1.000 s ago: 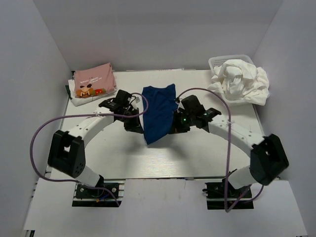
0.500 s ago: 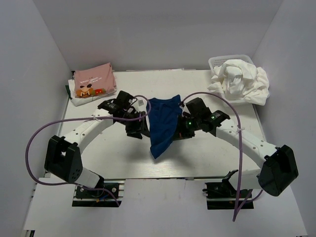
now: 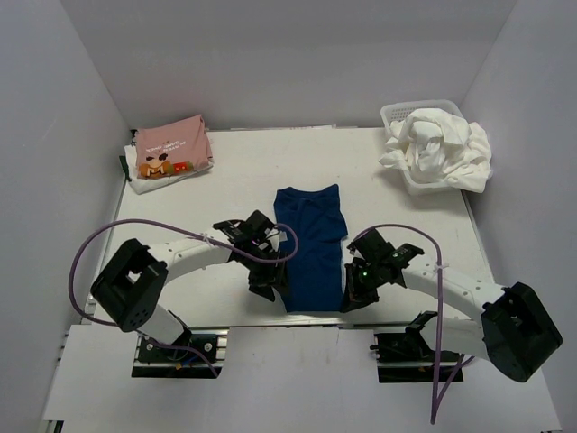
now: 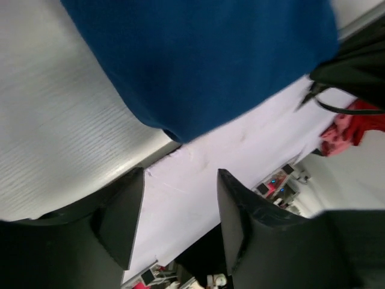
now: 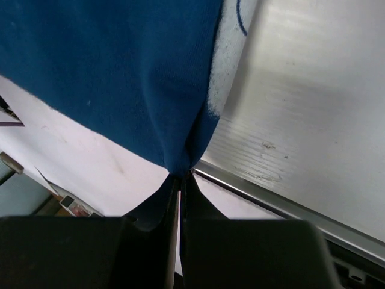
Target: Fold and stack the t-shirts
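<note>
Just laid flat: plain navy blue cloth t-shirt (image 3: 311,248). Let go by left gripper (image 4: 180,211), jaws apart; still pinched by right gripper (image 5: 179,180). Probably ready for 1st fold.

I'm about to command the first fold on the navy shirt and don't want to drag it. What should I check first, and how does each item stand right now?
1. The left gripper is open and free of the navy t-shirt: ok.
2. The right gripper is free of the cloth: not ok, it is shut on the near corner.
3. The shirt is spread flat on the table: ok in the top view.
4. The near hem is fully on the table: cannot tell, it lies right at the near edge.
5. The pink t-shirt is apart from both arms: ok.
</note>
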Robot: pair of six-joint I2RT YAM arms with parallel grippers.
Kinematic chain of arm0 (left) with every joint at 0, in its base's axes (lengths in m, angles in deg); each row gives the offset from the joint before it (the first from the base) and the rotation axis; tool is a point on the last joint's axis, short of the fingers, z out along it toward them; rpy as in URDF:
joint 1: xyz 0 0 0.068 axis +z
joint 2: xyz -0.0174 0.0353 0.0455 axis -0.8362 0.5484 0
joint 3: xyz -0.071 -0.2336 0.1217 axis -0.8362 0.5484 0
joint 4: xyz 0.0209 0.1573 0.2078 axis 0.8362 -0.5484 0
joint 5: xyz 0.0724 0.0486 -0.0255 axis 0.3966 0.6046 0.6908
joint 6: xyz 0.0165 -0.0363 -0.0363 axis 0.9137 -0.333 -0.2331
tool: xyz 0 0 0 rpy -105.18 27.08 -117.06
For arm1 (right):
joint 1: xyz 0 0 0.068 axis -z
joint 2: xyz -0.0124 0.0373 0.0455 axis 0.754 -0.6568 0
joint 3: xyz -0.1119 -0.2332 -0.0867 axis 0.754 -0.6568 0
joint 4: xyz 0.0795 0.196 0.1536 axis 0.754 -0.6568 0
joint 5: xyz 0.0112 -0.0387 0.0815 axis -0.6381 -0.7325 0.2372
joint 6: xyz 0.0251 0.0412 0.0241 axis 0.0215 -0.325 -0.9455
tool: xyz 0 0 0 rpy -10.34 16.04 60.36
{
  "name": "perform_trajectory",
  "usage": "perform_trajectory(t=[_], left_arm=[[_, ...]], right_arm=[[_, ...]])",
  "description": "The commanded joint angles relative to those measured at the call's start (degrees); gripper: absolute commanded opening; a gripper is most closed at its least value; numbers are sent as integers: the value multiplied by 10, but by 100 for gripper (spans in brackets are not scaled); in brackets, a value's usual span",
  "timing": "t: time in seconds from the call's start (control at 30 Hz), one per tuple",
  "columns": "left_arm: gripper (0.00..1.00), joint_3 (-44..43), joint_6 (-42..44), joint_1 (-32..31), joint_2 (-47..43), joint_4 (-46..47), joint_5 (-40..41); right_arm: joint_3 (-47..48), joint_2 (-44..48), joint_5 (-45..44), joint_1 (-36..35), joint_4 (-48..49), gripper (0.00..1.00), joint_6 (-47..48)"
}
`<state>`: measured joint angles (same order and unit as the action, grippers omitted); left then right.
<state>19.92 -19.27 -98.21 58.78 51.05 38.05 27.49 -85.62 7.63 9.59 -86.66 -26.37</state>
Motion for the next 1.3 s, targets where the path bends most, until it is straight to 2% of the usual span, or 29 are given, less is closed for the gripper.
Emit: perform_trajectory(t=[0.0,0.07,0.27,0.4,0.57,0.63,0.73,0.77,0.9,1.03,1.13,1.27], left_arm=[[61,13,-41,-31,9,54,29],[59,19,-48,-39,17,54,60],[58,19,-73,-78,47,95,75],[53,29,-96,-97,60,97,95],[35,15,-96,-114,85,73,126],[34,10,-96,-121,90,57,133],[26,5,-101,-128,85,50,145],[20,-2,-101,-128,85,42,145],[0,-58,-94,-128,85,-10,165],[0,-146,-66,-128,73,-68,154],[0,-219,-49,-117,80,-135,170],[0,-322,-37,-104,116,-220,228]], right_arm=[[-14,23,23,2,35,0,-12],[-20,33,23,1,38,0,-13],[-31,41,23,0,44,0,-9],[-33,46,18,1,46,0,-9],[-36,43,17,1,51,0,-8],[-35,42,17,1,49,0,-8],[-29,48,12,1,42,0,-8],[-26,50,10,1,41,0,-9],[0,57,-3,0,23,0,-9],[47,71,-25,2,-9,0,-9],[112,71,-76,3,-35,0,-9],[180,46,-121,9,-60,0,-4]])
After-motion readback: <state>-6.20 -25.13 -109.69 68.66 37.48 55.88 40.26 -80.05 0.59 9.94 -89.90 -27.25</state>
